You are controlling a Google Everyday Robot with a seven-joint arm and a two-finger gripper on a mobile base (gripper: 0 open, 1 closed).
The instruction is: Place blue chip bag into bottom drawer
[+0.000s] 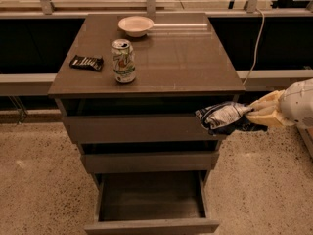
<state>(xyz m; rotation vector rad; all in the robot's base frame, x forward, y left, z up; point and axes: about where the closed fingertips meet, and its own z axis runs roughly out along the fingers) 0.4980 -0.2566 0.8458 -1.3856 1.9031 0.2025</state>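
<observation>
The blue chip bag [224,118], crumpled dark blue foil with silver patches, hangs in the air at the cabinet's right front corner, level with the top drawer front. My gripper [252,116] comes in from the right and is shut on the bag's right end. The bottom drawer [151,225] is pulled out below and to the left of the bag, its dark interior showing and nothing visible inside.
On the brown cabinet top [186,62] stand a soda can [123,61], a flat black candy bar wrapper [86,62] and a white bowl [135,25]. The top drawer [137,129] and middle drawer [149,161] are slightly open. Speckled floor [39,180] surrounds the cabinet.
</observation>
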